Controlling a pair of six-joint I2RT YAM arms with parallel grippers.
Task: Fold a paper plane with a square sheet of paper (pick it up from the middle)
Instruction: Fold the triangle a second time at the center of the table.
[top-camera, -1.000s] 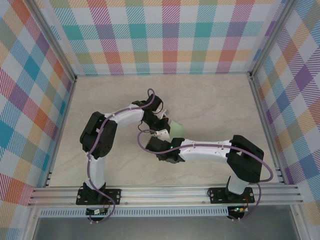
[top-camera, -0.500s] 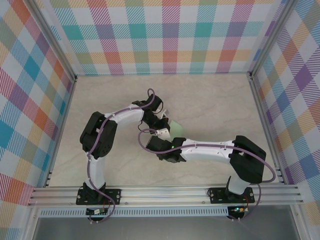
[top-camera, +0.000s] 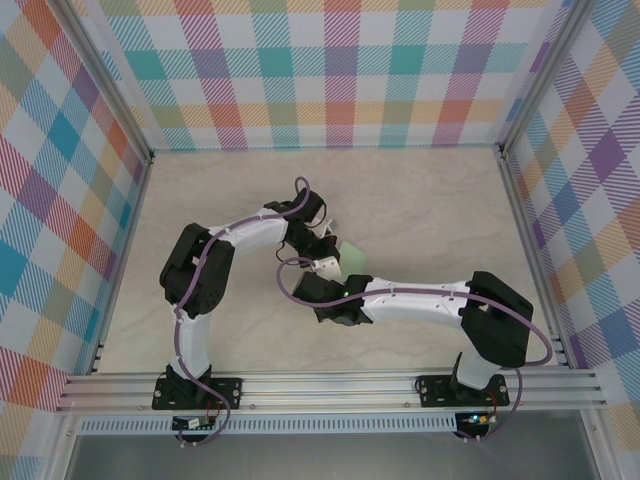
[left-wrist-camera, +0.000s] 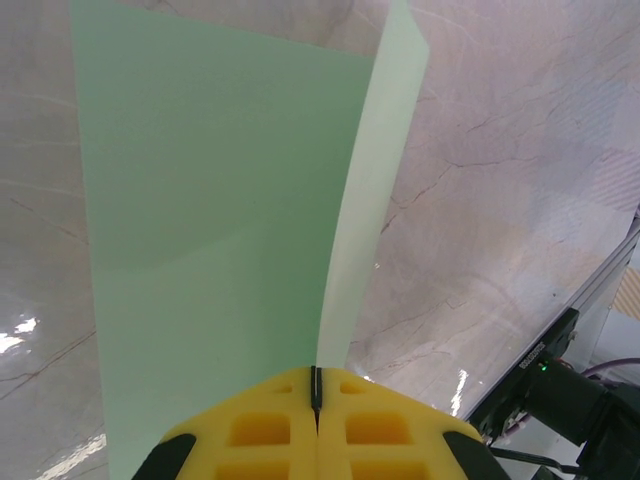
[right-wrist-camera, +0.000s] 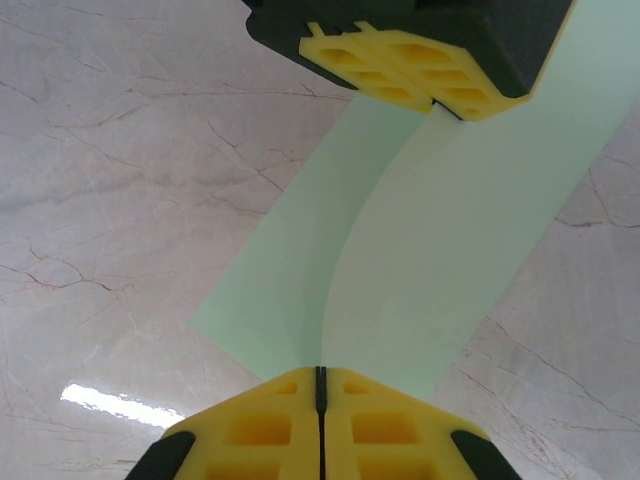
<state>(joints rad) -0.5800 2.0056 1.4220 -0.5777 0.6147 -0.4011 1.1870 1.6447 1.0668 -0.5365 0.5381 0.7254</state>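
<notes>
Pastel plaid panels (top-camera: 340, 70) wall in a glossy, cream, marble-veined tabletop (top-camera: 430, 210). Near its centre is the square sheet of paper (left-wrist-camera: 210, 230), thin, matte and pale mint green, folded into a long strip. One layer rests flat on the tabletop and the other curves up as a smooth standing flap. The left end effector (left-wrist-camera: 316, 380), its yellow cut-out pads pressed together, pinches the edge of that flap partway along. The right end effector (right-wrist-camera: 320, 378), pads likewise closed, pinches it near one end, facing the left one.
</notes>
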